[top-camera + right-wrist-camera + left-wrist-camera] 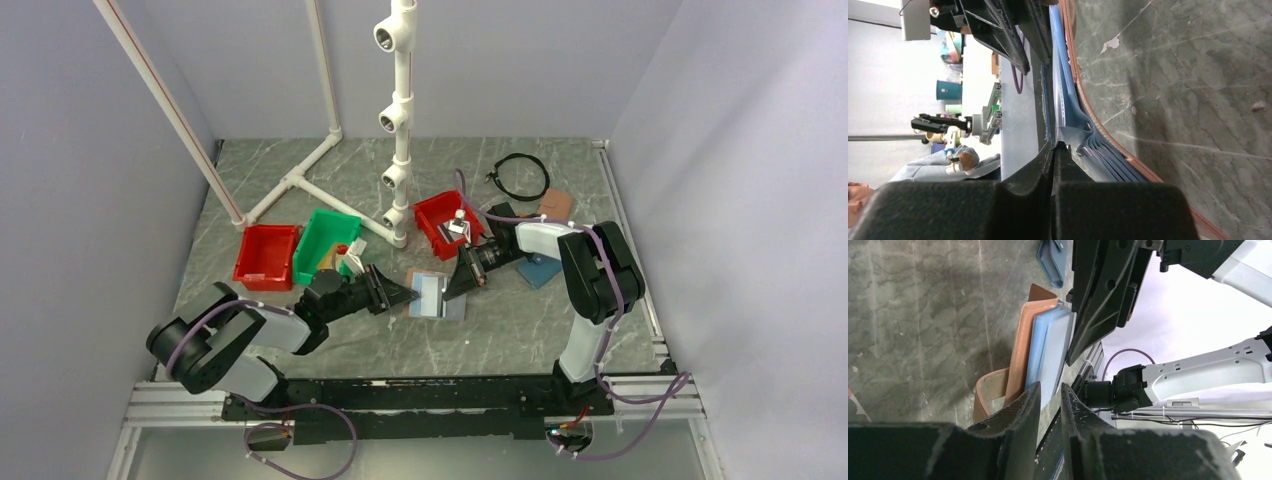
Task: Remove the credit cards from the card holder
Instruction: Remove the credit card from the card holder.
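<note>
The card holder (pixel 437 297) is held open above the table between the two arms, light blue lining (pixel 1048 350) up and tan leather rim (pixel 1081 95) underneath. My left gripper (pixel 408 293) is at its left edge; its fingers (pixel 1032 400) stand a little apart with nothing between them, the near one overlapping the lining's edge. My right gripper (pixel 452 287) is shut at the right side. A thin grey-white edge, seemingly one of the credit cards (pixel 1064 135), runs from the fanned blue pockets into its closed jaws (pixel 1054 146). No other cards show.
A red bin (pixel 267 256) and a green bin (pixel 325 243) sit at the left, and another red bin (pixel 445 222) sits behind the holder. Also here are a white pipe stand (pixel 400 130), a black cable loop (pixel 522 177), a brown wallet (pixel 555 205) and a teal-blue wallet (pixel 540 270).
</note>
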`<state>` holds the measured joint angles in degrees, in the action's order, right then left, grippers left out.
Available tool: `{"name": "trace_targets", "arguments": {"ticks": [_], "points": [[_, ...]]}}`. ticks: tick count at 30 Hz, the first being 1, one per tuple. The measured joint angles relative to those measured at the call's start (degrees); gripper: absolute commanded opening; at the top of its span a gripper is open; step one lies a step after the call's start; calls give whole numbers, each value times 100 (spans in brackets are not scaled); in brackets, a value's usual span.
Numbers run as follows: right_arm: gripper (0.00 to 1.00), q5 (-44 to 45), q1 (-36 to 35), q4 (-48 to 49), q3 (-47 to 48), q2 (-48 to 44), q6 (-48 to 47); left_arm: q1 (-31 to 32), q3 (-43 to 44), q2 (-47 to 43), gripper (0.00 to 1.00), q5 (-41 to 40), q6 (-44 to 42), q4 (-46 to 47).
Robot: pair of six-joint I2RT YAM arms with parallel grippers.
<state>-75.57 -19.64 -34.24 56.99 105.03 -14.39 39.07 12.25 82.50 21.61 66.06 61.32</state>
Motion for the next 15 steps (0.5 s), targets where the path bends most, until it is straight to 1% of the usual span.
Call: {"name": "trace_targets", "arguments": {"ticks": [5,6,9,11,13,15], "points": [[0,-42,0,-90,33,2,-111,0,146,328,26,170,13,50],[0,-42,0,-111,37,2,-127,-7,177,413,24,212,26,83],[0,-42,0,-186,42,20,-179,-11,216,651,13,317,92,275],[0,-39,7,-214,48,35,-195,-15,225,835,10,376,136,452],[0,-37,9,-229,48,50,-199,-20,225,973,9,413,205,595],[0,-37,11,-254,55,74,-212,-24,225,1084,6,433,240,745]]}}
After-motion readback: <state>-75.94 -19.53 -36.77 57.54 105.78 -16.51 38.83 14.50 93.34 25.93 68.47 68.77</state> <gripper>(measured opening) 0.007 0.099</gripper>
